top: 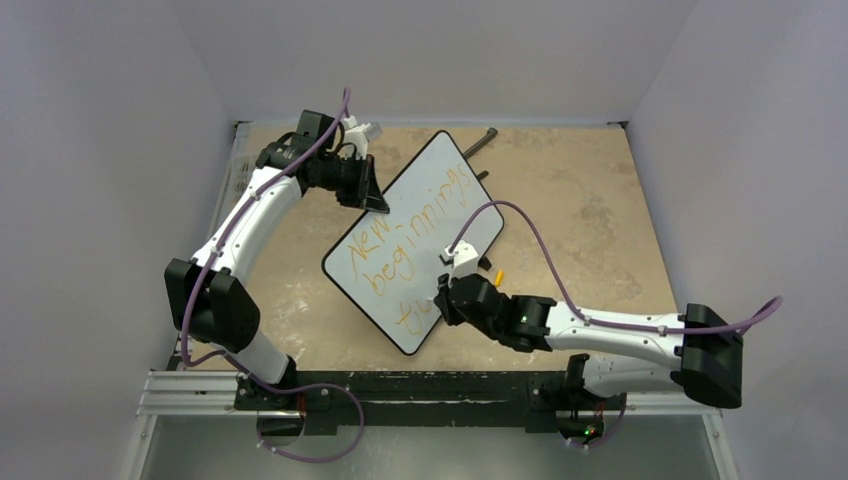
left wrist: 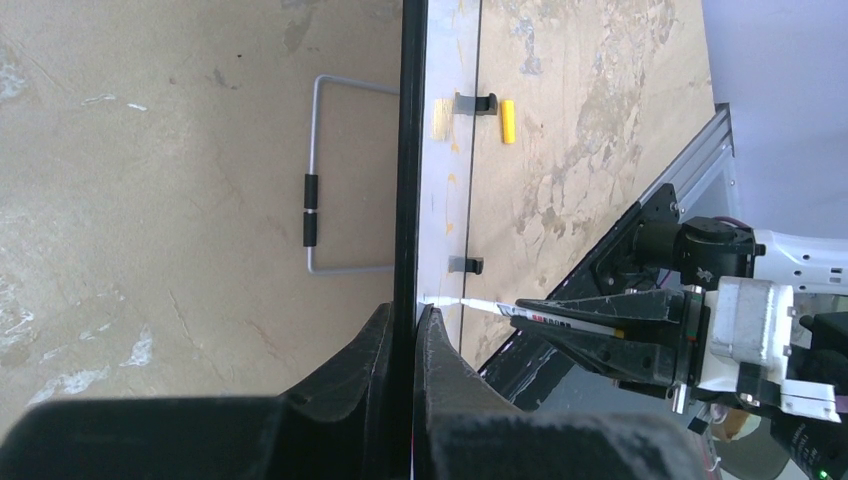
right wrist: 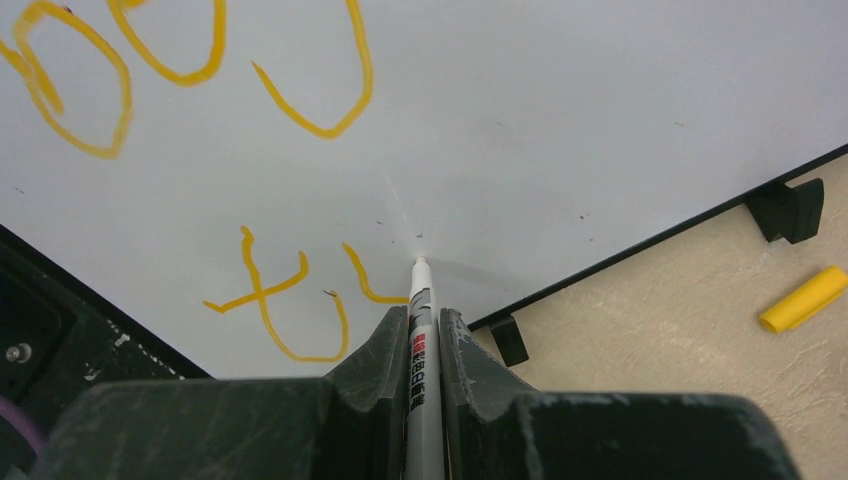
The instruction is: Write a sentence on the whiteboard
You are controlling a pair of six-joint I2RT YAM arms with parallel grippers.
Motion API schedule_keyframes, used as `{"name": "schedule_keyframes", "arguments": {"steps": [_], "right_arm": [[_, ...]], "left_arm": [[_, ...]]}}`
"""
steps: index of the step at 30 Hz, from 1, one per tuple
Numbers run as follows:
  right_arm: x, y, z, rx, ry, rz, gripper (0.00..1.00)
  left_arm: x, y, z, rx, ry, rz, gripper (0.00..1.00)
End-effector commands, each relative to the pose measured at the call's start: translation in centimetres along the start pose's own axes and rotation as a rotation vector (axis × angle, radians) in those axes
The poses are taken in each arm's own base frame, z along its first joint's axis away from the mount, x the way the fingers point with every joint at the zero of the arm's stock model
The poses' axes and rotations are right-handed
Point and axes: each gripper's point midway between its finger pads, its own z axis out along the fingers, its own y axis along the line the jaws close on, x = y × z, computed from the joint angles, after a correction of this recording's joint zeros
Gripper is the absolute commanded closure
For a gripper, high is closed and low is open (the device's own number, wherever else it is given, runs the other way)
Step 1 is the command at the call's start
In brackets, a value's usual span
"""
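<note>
reading the sentence point(top: 400, 245) from the top view, we find "new" and "beginnings" finished in orange, and a third line that has only a "t" and part of the next letter. it sits on the whiteboard point(top: 445, 170), which lies tilted near the middle of the table, its long axis running from about 7 o'clock to 1 o'clock, the lines of writing slanting the same way.

the pen point(right wrist: 420, 290) meets the board at the end of that last stroke. in the right wrist view the written letters lie at 9 o'clock from the tip. bare white board opens from 12 to 2 o'clock, and the black rim is close by at 4 o'clock. we judge that the next strokes must travel toward 1 o'clock in the top view, along the board's length, with little room before the near edge.

the right gripper point(right wrist: 424, 322) is clamped on the pen, whose barrel runs 6 to 12 between the fingers. it is the arm that writes. the left gripper point(left wrist: 408, 318) is closed on the board's rim at its 10 o'clock edge, holding it steady.

further out, a yellow cap point(right wrist: 802, 298) lies on the table just beside the board's rim, and a wire frame point(left wrist: 320, 180) rests beyond the far side. no container shows in any view.
</note>
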Motion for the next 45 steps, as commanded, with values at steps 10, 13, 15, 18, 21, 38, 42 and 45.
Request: {"name": "schedule_keyframes", "arguments": {"steps": [10,13,15,18,21,38,42,45], "right_arm": [[-4.9,2.5,0.1,-0.039,-0.095,-0.001,1.00],[-4.7,2.7,0.3,-0.048,-0.086,-0.014,1.00],[-4.5,3.0,0.3,-0.064,-0.078,-0.018,1.00],[-4.0,3.3,0.3,-0.092,-0.066,-0.010,1.00],[-3.7,3.7,0.2,-0.117,-0.060,-0.001,1.00],[-2.6,3.6,0.3,-0.130,-0.039,0.017,1.00],[-2.6,2.8,0.2,-0.088,-0.043,0.035,1.00],[-2.7,1.9,0.2,-0.045,-0.053,0.035,1.00]], "left_arm": [[-0.6,3.5,-0.6,-0.179,-0.027,0.004,1.00],[-0.6,3.5,-0.5,-0.179,-0.027,0.004,1.00],[-0.6,3.5,-0.5,-0.181,-0.027,0.003,1.00],[-0.6,3.5,-0.5,-0.180,-0.027,0.004,1.00],[-0.5,3.5,-0.5,-0.180,-0.025,0.003,1.00],[-0.5,3.6,-0.5,-0.183,-0.024,0.002,1.00],[-0.5,3.6,-0.6,-0.184,-0.025,0.002,1.00],[-0.5,3.6,-0.6,-0.183,-0.026,0.003,1.00]]}}
